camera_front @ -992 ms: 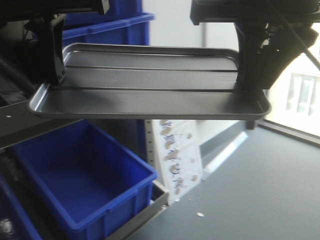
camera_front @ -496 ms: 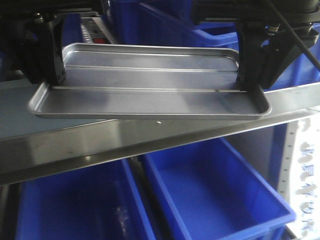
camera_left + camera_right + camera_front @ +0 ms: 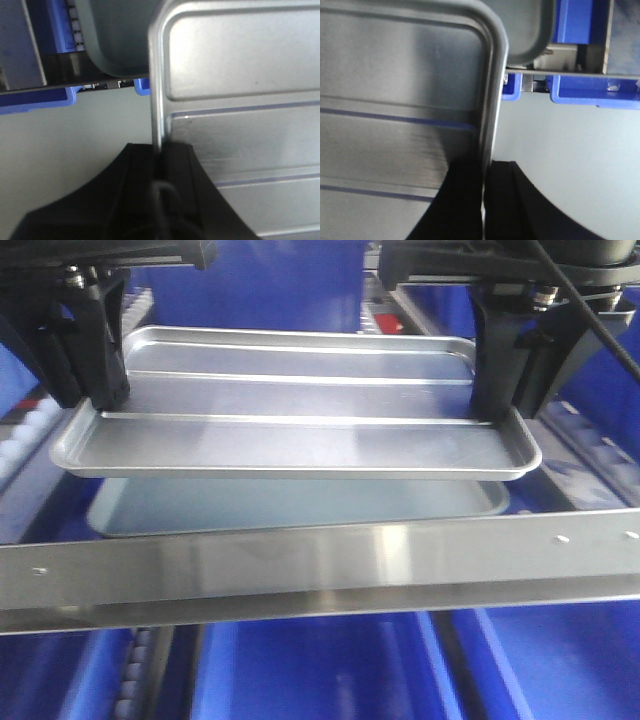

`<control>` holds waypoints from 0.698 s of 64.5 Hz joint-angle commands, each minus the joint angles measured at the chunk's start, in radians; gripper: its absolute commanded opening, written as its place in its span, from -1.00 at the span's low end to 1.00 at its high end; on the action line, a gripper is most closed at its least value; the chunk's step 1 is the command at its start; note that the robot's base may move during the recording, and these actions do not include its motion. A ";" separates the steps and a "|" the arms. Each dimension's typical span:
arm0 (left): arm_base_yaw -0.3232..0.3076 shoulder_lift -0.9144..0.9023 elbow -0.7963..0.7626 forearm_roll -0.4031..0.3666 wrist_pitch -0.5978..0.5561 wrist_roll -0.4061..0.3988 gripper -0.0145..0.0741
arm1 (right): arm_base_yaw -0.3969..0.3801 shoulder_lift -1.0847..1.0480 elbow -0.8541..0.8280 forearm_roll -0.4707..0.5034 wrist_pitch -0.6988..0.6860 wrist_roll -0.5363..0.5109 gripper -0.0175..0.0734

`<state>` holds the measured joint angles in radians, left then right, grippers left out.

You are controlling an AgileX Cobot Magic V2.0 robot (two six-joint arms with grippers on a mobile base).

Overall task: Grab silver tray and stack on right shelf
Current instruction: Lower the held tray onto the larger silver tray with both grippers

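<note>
Steel-bright, the silver tray [image 3: 300, 435] hangs short of the right shelf [image 3: 320, 560], with left claw [image 3: 161, 152] and right claw [image 3: 485, 170] each clamped on a short rim. Grasp is done (carry not yet, I judge); lowering onto the grey tray [image 3: 300, 508] remains.

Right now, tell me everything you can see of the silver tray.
The silver tray is a shiny, shallow metal rectangle with a raised rim, rounded corners and two long ridges across its floor. Empty, it is held roughly level in the air, the left claw clamped on one short rim, the right claw on the other. It hangs short of a duller grey tray beyond the shelf's steel front bar.
</note>
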<state>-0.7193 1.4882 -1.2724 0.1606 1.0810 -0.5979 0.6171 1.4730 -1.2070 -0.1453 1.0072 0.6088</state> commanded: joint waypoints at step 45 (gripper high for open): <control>-0.007 -0.035 -0.030 -0.012 -0.017 0.019 -0.89 | -0.002 -0.041 -0.028 -0.017 -0.062 -0.022 -0.49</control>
<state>-0.7193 1.4882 -1.2724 0.1606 1.0810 -0.5979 0.6171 1.4730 -1.2070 -0.1453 1.0090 0.6088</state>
